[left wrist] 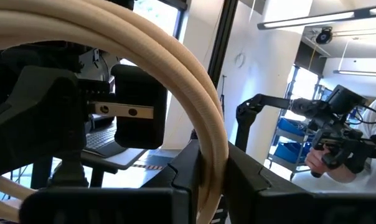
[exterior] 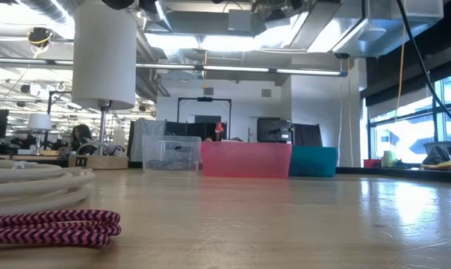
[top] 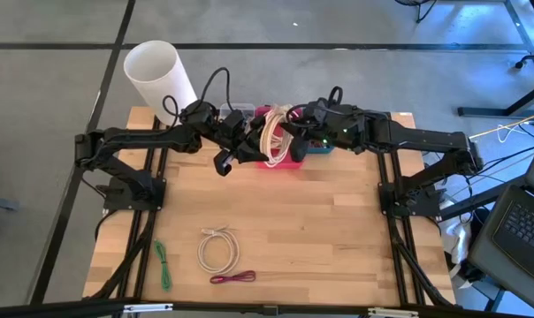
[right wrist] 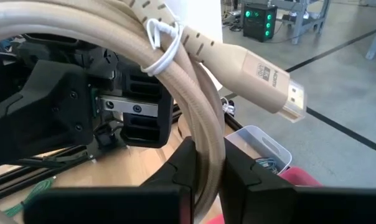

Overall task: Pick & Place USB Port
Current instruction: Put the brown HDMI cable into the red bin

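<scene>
Both end effectors, left (top: 249, 141) and right (top: 289, 128), meeting over pink bin (top: 285, 157), beige cable coil (top: 272, 134) between. Low: only bins, coils on table (exterior: 285, 217). Wrist views: each pair of fingers (right wrist: 194, 168) clamped on coil, connector (right wrist: 263, 78) free.

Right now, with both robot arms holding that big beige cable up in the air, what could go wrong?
1. Both the left tool and the right tool clamp the same coiled beige cable; pulling apart could strain it.
2. Its thin white tie might slip, loosening the coil.
3. It hangs over the pink plastic bin; a loop could snag the rim.
</scene>
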You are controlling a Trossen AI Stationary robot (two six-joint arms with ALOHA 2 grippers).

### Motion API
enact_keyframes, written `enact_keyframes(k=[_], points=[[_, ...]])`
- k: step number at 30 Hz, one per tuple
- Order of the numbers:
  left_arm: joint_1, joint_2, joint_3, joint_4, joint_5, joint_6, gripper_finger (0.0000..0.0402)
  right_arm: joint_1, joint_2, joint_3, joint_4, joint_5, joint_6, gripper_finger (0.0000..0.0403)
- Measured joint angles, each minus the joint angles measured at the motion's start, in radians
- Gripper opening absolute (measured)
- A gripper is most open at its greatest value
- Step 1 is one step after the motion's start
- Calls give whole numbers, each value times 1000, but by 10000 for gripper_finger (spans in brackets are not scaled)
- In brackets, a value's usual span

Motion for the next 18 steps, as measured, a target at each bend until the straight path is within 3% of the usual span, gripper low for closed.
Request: enact_keyframes(k=[6,18], points=[[0,0,0,-15,-18,12,78,0,0,0,-16,1,-19,35],[22,-11,0,-98,-87,13,204,1,-125,-1,-210,129,-11,35]])
